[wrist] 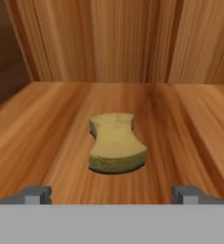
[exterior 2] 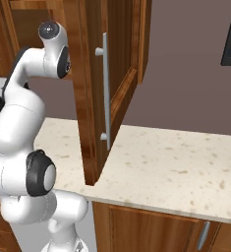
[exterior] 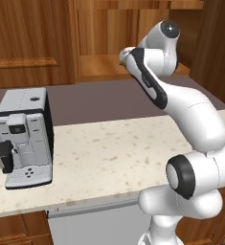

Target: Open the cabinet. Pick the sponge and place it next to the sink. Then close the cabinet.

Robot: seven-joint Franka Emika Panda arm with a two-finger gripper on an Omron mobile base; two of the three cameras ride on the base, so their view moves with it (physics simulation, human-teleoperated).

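With the end effector [wrist: 111, 195] spread wide, straddle the sponge [wrist: 115, 143] squarely on the cabinet [exterior 2: 95, 98] shelf, then clench.

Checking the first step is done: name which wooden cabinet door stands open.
The reddish-brown upper cabinet door with the long vertical silver bar handle is swung out over the speckled counter; the lower base cabinet door sits shut.

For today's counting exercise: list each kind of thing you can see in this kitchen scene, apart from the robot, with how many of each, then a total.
Coffee machine: 1
Sponge: 1
Open cabinet door: 1
Bar handle on that door: 1
Counter: 1
Total: 5
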